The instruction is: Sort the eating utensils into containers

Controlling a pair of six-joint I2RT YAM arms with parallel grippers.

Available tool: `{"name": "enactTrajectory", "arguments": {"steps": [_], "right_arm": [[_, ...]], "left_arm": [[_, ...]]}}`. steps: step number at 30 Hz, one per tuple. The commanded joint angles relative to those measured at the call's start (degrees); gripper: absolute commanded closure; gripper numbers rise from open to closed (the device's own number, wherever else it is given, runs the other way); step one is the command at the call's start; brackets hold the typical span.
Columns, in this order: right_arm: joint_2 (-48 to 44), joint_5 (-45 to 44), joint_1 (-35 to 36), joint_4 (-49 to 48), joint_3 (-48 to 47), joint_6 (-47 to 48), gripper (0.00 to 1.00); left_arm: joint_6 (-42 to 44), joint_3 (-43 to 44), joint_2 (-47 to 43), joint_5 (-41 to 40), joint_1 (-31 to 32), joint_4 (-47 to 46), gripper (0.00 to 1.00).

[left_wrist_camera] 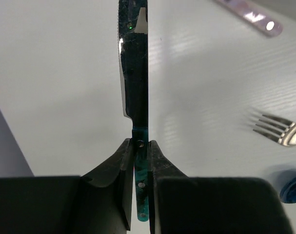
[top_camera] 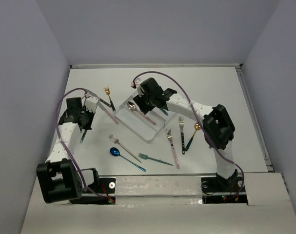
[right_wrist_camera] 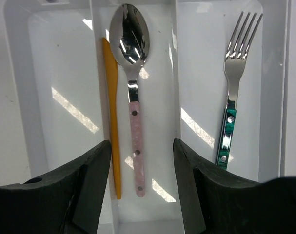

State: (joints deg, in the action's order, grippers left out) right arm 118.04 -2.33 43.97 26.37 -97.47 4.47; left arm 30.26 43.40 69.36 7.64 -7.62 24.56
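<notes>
From above, the left gripper [top_camera: 84, 127] pinches a teal-handled knife [top_camera: 83, 137] at the left of the table [top_camera: 211, 87], well apart from the white tray [top_camera: 147, 132]. The right gripper [top_camera: 156, 104] hangs over that tray. A blue spoon [top_camera: 116, 152] and a pink-handled fork [top_camera: 172, 145] lie loose near the front.

In the left wrist view, the fingers [left_wrist_camera: 119, 168] are pressed onto the knife's mottled teal, riveted handle, and the dark blade points away.

In the right wrist view, the fingers [right_wrist_camera: 96, 170] are spread wide. The middle compartment holds a pink-handled silver spoon [right_wrist_camera: 132, 92] beside a slim yellow utensil [right_wrist_camera: 111, 122], and the right compartment holds a teal-handled fork [right_wrist_camera: 232, 83].
</notes>
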Motion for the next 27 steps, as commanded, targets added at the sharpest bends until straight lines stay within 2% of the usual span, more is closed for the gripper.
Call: {"name": "enactTrajectory", "arguments": {"steps": [1, 4, 5, 7, 8, 9, 12, 15, 18, 22, 27], "right_arm": [[-4.9, 11.5, 0.5, -4.5, -1.0, -0.6, 0.39], [-6.7, 18.3, 0.5, -10.5, 0.5, -0.2, 0.34], [-7.6, 24.1, 0.5, -14.7, 0.8, -0.6, 0.3], [-8.0, 29.9, 0.5, -19.1, 0.3, -1.7, 0.27], [-7.9, 35.8, 0.5, -23.7, -0.6, -3.1, 0.25], [-7.7, 38.3, 0.5, -25.6, -0.6, -4.2, 0.25], [-5.8, 47.2, 0.5, -33.2, -4.7, -10.3, 0.25], [-2.7, 50.9, 0.5, -40.3, -6.3, -15.2, 0.25], [-1.3, 53.0, 0.5, -44.5, -6.8, -18.6, 0.25], [0.4, 56.7, 0.5, -55.6, -6.2, -27.4, 0.25], [4.8, 56.5, 0.5, -55.3, -9.4, -30.7, 0.26]], "left_arm": [[-2.6, 6.1, -4.7, 3.6, -0.2, 1.5, 1.0], [-4.9, 10.8, -6.9, 7.3, -0.3, 0.2, 1.0], [-7.1, 12.7, -7.6, 12.3, -0.3, -0.2, 1.0], [-11.6, 18.2, -7.3, 19.8, -0.3, -2.2, 1.0], [-13.5, 20.7, -7.1, 24.1, -0.3, -4.7, 1.0], [-15.6, 21.5, -7.0, 24.2, -0.3, -4.7, 1.0], [-23.3, 22.3, -6.8, 31.5, -0.2, -11.4, 1.0], [-28.9, 21.5, -7.3, 37.3, 0.1, -19.5, 1.0], [-32.1, 20.4, -8.2, 39.2, 0.4, -23.1, 1.0], [-37.9, 15.6, -10.5, 42.4, 0.4, -32.4, 1.0], [-43.5, 13.1, -10.8, 45.3, 0.4, -38.3, 1.0]]}}
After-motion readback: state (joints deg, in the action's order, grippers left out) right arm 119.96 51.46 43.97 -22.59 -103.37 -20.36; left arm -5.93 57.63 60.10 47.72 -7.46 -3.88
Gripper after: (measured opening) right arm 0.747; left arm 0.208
